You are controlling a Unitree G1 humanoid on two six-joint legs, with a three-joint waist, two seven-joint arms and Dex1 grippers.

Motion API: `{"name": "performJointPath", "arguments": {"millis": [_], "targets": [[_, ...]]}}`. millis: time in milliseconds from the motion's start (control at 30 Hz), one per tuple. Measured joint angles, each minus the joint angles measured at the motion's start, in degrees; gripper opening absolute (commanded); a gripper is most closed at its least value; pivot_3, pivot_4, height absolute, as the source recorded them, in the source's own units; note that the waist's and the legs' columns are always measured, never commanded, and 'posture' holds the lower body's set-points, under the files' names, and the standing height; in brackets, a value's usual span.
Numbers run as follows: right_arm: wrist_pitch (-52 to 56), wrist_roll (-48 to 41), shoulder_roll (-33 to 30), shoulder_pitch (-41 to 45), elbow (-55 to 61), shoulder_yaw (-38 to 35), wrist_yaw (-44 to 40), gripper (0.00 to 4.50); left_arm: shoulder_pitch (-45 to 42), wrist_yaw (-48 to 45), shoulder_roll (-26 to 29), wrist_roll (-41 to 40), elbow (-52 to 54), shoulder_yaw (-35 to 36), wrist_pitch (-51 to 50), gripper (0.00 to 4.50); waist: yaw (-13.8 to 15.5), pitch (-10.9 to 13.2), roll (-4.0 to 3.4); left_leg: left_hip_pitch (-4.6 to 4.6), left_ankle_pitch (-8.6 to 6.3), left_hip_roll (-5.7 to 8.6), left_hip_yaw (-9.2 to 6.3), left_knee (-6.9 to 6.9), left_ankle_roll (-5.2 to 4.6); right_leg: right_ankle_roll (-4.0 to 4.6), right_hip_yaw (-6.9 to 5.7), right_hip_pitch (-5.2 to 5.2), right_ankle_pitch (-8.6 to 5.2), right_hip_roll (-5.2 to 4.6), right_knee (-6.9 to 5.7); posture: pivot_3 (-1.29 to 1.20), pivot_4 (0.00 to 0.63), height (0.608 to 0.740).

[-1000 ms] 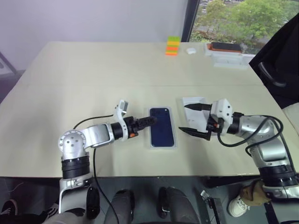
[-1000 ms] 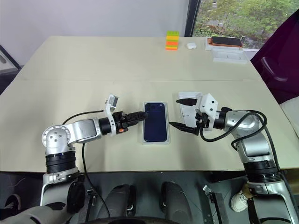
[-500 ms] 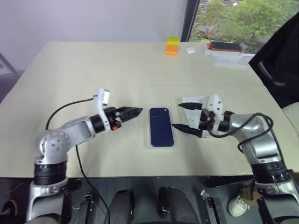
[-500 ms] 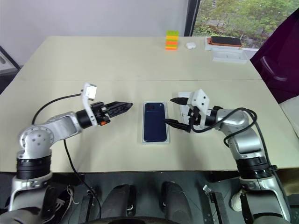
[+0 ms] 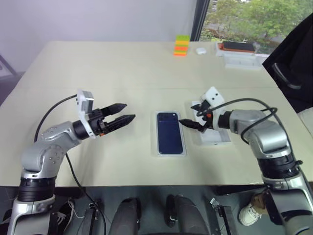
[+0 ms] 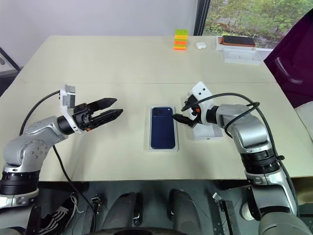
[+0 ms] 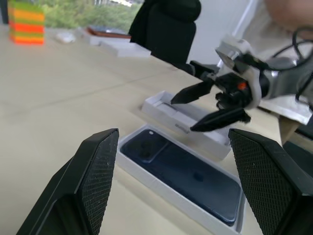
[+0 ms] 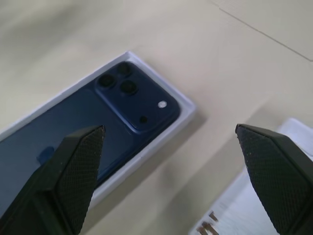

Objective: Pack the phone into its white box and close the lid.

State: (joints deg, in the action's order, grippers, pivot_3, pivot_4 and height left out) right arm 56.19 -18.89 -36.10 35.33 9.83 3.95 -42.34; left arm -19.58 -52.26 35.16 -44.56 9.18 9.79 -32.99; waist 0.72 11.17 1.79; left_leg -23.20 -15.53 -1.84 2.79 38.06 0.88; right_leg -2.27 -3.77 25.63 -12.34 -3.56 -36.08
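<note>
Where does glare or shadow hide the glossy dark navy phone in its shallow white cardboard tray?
Nowhere badly. Left eye view: the glossy dark navy phone is evenly lit, with no hot spot, inside the shallow white cardboard tray. Left wrist view: only a faint sheen on its glass. Right wrist view: camera lenses plain; a soft shadow falls beside the tray's rim.

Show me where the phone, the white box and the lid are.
phone [image 5: 169, 133], left eye view, middle of its dark back.
white box [image 5: 171, 153], left eye view, near rim.
lid [image 5: 217, 137], left eye view, near end.
</note>
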Motion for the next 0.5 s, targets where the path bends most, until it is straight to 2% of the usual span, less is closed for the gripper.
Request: {"name": "performJointPath", "arguments": {"millis": [200, 300, 400, 500], "targets": [[15.22, -1.9, -1.14, 1.86, 3.35, -1.5, 4.82, 4.5, 0.0, -0.55, -1.59, 1.99, -1.98, -0.07, 1.27, 3.77, -0.02, 0.0, -0.01, -0.03, 0.0, -0.01, -0.02, 0.04, -0.01, 0.01, -0.07, 0.0, 0.0, 0.0, -0.01, 0.0, 0.15, 0.74], [19.42, 0.49, -2.48, 4.13, 5.18, 0.14, 9.6, 4.5, 0.0, -0.73, -2.08, 3.04, -1.98, -0.67, 1.72, 3.77, -0.08, 0.01, -0.01, -0.04, 0.0, 0.01, -0.02, 0.05, -0.01, 0.0, -0.05, 0.02, 0.0, -0.01, -0.01, 0.0, 0.15, 0.74], [27.57, 0.16, -6.2, 7.16, 5.85, 4.12, 10.35, 4.5, 0.04, -0.41, -3.72, 4.16, -2.06, -1.65, 2.43, 3.77, -0.08, -0.01, 0.02, -0.07, 0.0, 0.0, -0.03, 0.05, -0.01, 0.0, -0.04, 0.04, 0.0, 0.0, -0.01, 0.0, 0.15, 0.74], [32.78, -1.12, -3.48, 7.5, 5.81, 3.54, 11.04, 4.5, 0.05, 0.11, -4.44, 4.72, -2.08, -2.27, 2.46, 3.77, -0.2, -0.01, 0.02, -0.08, 0.0, -0.02, -0.03, 0.05, -0.02, -0.02, -0.04, 0.05, 0.01, 0.04, -0.03, 0.0, 0.15, 0.74]]}}
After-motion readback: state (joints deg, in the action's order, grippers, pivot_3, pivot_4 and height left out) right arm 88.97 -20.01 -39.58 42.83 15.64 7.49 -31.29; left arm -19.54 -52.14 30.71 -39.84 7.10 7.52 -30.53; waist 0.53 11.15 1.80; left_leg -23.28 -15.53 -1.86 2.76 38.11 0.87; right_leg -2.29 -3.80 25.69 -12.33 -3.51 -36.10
